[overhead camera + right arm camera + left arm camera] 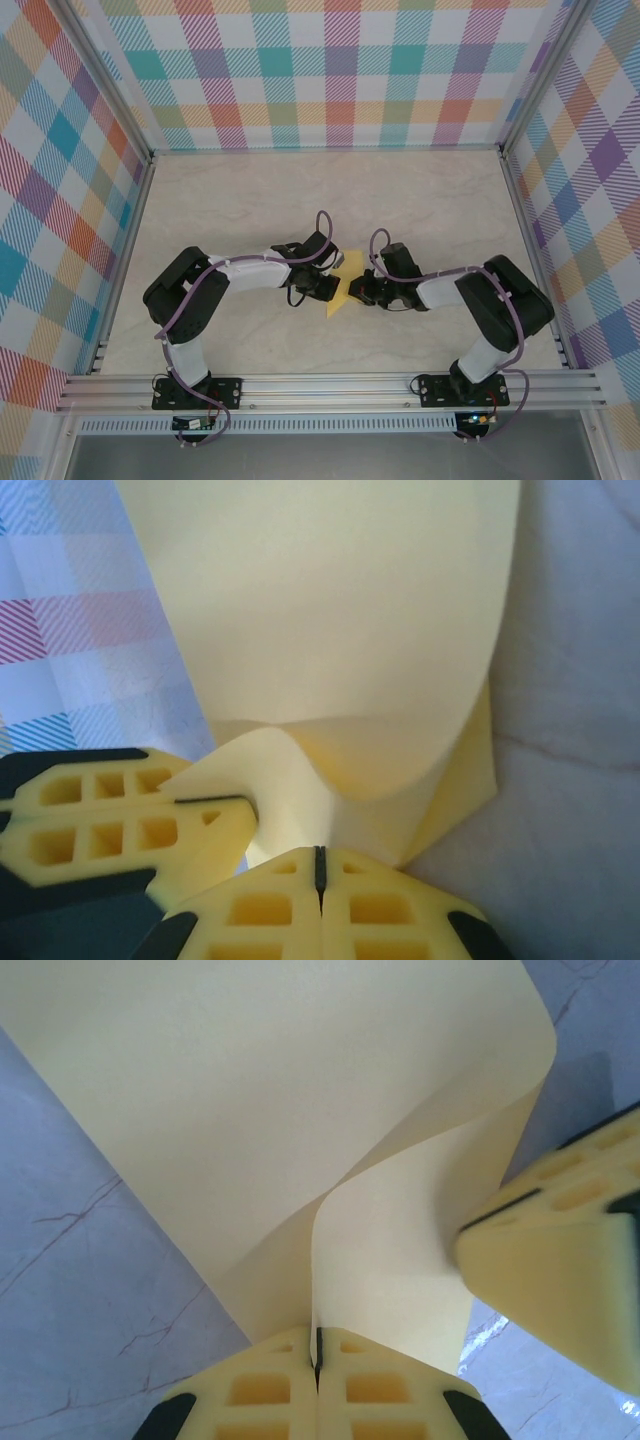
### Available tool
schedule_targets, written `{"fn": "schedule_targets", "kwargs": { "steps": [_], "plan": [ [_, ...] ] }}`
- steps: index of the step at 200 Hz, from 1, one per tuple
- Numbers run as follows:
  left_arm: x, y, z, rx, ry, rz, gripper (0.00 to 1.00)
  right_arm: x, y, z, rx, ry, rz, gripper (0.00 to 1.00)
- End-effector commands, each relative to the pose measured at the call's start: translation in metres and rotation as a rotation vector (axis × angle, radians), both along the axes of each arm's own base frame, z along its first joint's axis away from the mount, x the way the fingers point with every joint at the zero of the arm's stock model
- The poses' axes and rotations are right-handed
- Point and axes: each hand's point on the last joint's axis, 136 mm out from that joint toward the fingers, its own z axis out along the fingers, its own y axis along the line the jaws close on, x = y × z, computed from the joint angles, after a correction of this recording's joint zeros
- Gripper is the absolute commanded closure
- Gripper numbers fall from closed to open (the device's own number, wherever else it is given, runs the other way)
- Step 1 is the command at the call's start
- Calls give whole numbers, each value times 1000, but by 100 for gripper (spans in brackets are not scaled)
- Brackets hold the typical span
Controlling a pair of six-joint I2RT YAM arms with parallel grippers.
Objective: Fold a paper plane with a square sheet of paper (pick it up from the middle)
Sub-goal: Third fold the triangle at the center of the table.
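Note:
The square sheet of paper (343, 287) is bright yellow and hangs bent and curled between my two grippers near the middle of the table. In the left wrist view the sheet of paper (270, 1110) runs down into my left gripper (318, 1352), whose jaws are shut on its edge. My right gripper (320, 865) is likewise shut on the paper (330, 610), where a creased flap shows at the right. From above, the left gripper (325, 287) and right gripper (366, 291) face each other, almost touching. No finished paper plane shape shows.
The pale marble tabletop (300, 200) is ringed by checked walls (330, 70) and metal rails (330, 385) along the near edge. The right gripper's finger (560, 1260) crowds the left wrist view, and the left gripper's fingers (110, 825) sit close in the right wrist view.

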Motion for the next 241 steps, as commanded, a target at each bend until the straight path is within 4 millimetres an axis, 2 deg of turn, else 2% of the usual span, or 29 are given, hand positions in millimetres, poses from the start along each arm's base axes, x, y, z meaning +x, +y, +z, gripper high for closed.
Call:
{"fn": "schedule_targets", "kwargs": {
  "steps": [1,22,58,93,128,153,171,205,223,241],
  "plan": [
    [-17,22,-34,111,71,-3,98,9,-5,31,-14,-88,16,95],
    [-17,22,-34,107,72,-4,98,16,-9,37,20,-87,13,95],
    [-18,23,-35,113,72,-6,98,25,-2,33,41,-79,22,95],
    [-19,22,-36,105,78,-4,97,31,-2,20,31,-57,13,95],
    [-18,23,-36,110,74,-5,97,25,-14,-6,-27,-17,-4,95],
    [-19,24,-36,115,74,-7,97,20,-18,-17,-33,19,-18,94],
    [-19,25,-36,117,70,-6,97,22,-16,-8,-10,8,-17,94],
    [-19,25,-35,118,69,-8,98,34,-12,28,39,-56,-5,94],
    [-18,25,-35,120,68,-7,97,37,-13,29,32,-63,5,94],
    [-18,25,-35,119,66,-7,97,37,-12,23,39,-45,4,94]
  ]
}}
